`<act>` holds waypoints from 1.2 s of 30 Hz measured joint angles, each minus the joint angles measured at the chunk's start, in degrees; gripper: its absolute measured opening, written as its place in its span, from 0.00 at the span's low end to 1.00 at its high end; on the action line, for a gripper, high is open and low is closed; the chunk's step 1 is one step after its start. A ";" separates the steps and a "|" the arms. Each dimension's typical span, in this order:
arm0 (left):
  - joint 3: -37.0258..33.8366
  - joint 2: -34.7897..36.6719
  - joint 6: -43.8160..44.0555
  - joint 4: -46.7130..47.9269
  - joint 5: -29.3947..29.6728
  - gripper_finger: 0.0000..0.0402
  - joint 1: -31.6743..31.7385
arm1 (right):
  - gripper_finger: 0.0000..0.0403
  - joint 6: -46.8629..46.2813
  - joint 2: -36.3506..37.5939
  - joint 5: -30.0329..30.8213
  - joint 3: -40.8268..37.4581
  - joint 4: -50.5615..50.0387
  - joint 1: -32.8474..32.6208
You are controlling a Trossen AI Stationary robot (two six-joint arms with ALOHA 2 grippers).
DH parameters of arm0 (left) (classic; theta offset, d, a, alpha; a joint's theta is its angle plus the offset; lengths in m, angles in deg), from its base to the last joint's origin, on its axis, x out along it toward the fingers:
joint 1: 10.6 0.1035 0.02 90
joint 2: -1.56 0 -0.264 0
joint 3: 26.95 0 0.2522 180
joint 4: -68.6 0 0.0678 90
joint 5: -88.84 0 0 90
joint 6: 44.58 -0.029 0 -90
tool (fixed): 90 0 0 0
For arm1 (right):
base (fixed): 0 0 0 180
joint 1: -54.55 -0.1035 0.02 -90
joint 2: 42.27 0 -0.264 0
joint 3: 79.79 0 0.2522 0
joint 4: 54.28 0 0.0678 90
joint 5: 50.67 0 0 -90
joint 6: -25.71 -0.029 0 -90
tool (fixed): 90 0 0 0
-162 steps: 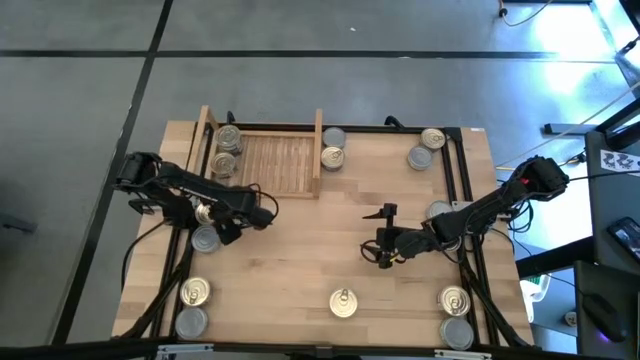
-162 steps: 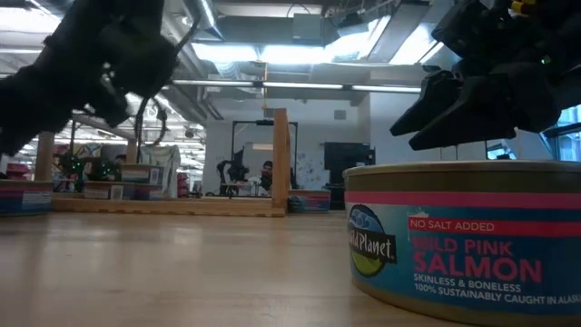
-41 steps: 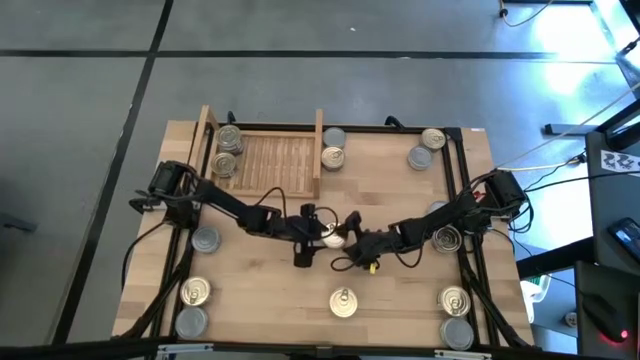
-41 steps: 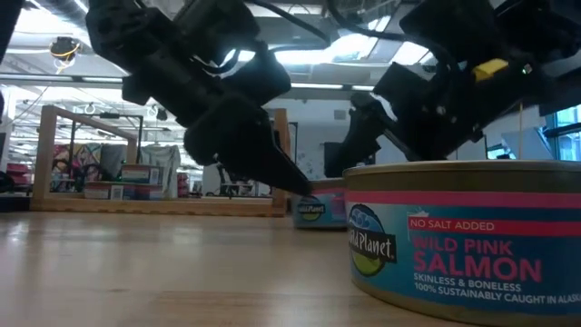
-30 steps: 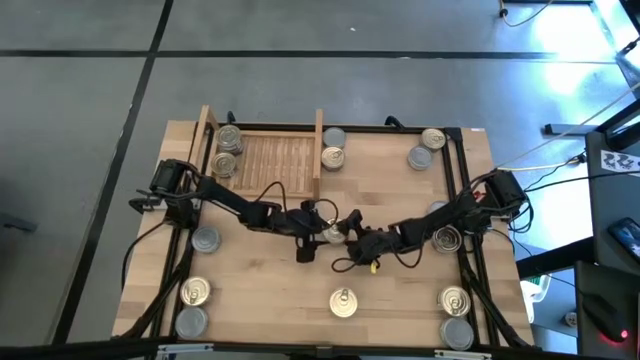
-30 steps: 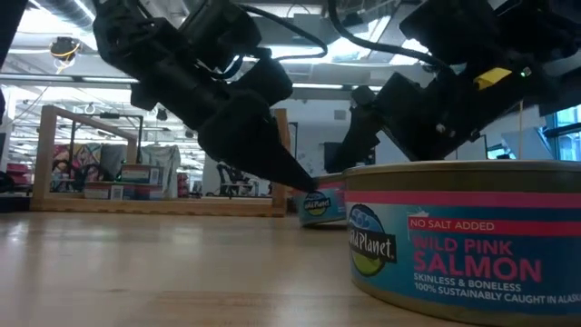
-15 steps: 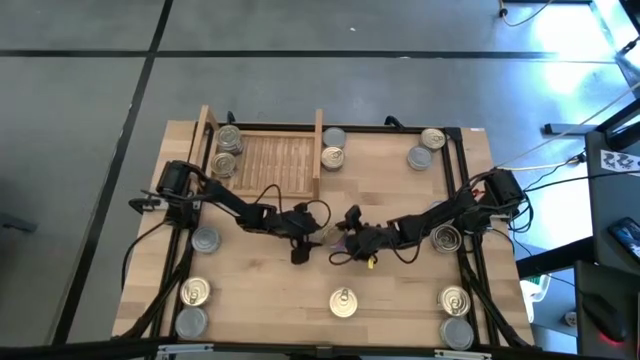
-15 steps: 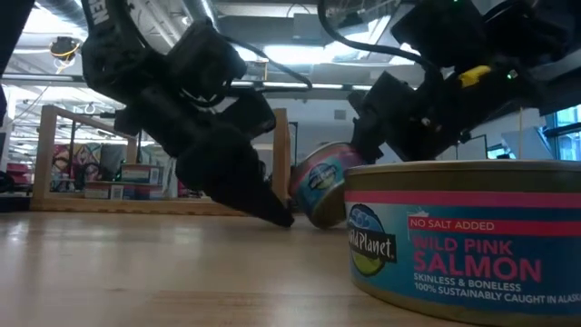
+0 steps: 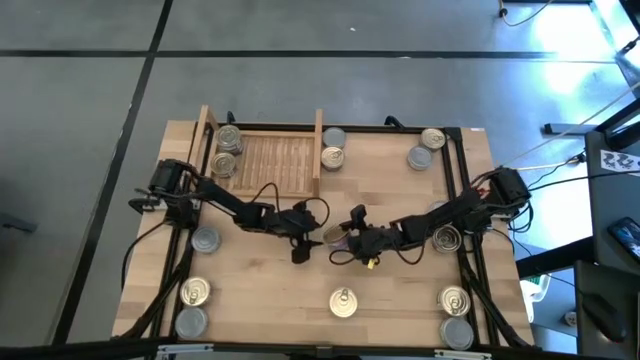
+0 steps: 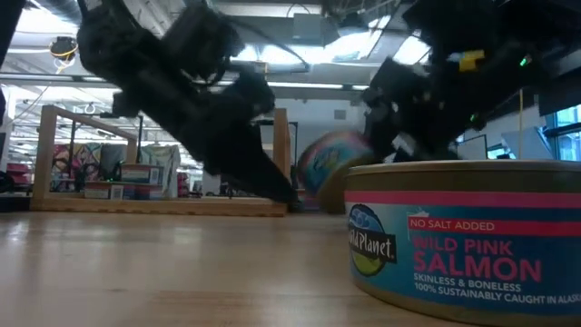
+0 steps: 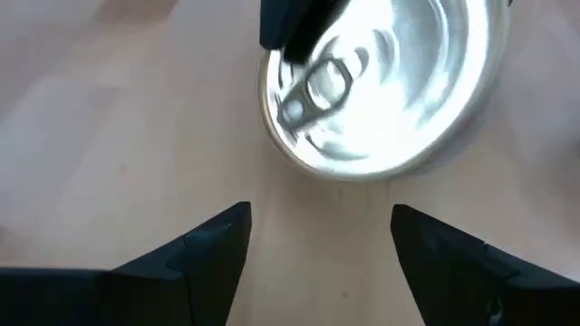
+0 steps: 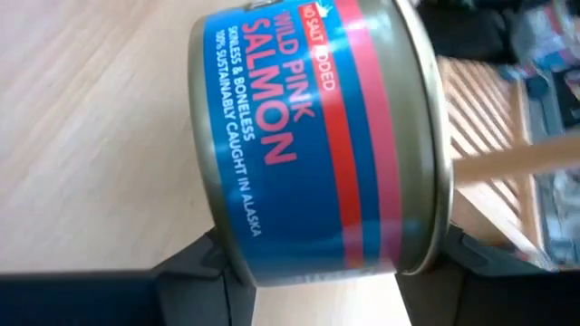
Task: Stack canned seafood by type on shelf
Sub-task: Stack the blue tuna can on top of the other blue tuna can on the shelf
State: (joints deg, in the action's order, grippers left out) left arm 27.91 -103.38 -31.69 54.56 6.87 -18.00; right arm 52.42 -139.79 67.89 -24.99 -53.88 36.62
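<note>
A short round metal salmon can, with a glossy blue and red paper label and a shiny pull-tab top, is pinched on its rims by the right gripper, tilted on edge above the pale wood table at its middle. The left gripper reaches low just beside it, dark fingers spread, holding nothing. The slatted light-wood shelf sits behind.

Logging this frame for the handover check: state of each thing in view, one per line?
right gripper: shut on the salmon can, above the table's middle
salmon can: lifted off the tabletop, tipped on its side
left gripper: open, empty, facing the can's pull-tab top
shelf: three cans at its left end, slats otherwise bare
near salmon can: upright on the tabletop
</note>
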 joint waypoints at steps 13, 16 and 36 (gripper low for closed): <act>3.25 6.34 -14.37 2.04 19.27 0.66 -8.95 | 0.48 -21.77 8.53 0.28 0.00 -6.29 -0.44; 3.90 6.34 -16.45 1.80 19.69 0.66 -8.93 | 0.48 -21.98 8.53 0.03 0.00 -4.01 -0.44; 9.18 6.31 -23.67 2.09 19.14 0.46 -8.59 | 0.50 -22.48 8.53 -2.75 0.02 3.16 -0.41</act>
State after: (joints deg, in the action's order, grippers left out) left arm 37.09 -97.07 -55.36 56.65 26.02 -26.59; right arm 29.94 -131.26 65.15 -24.97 -50.72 36.21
